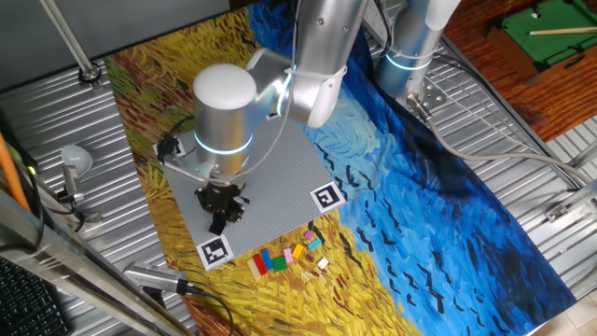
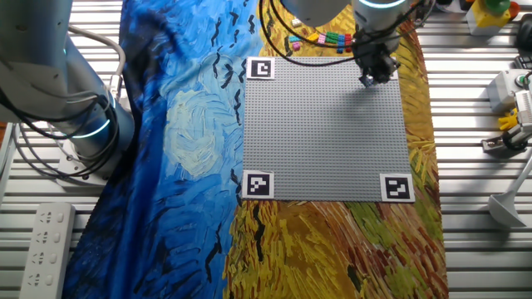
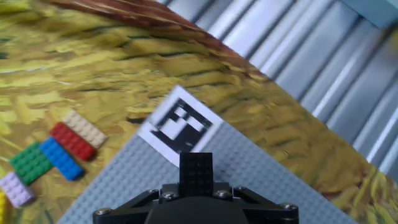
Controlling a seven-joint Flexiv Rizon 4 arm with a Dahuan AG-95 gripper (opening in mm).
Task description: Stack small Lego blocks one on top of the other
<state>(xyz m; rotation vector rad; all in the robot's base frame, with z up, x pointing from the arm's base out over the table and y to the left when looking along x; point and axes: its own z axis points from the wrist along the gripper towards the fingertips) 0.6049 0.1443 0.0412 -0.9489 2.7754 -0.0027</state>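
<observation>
- My gripper [image 3: 196, 186] hovers over the grey baseplate [image 2: 324, 124], fingers pinching a flat black brick [image 3: 196, 174] by its long sides.
- I judge it light, rigid, slick.

A painted cloth [image 1: 438, 201] is covering the table, swirling in deep blue on one half and golden yellow on the other, with short black strokes running across the blue. Around the cloth, ribbed metal tabletop [image 1: 522, 121] is showing on every side. A white power strip [image 2: 43, 249] is lying on the metal near one corner, and grey cables [image 2: 50, 158] are trailing across the slats beside it. Past the table edge, reddish wooden flooring [image 1: 485, 42] is showing, with a green surface [image 1: 550, 37] sitting on it. A thin metal rod [image 1: 70, 42] is rising from the far corner. Even, soft light is falling over everything.
</observation>
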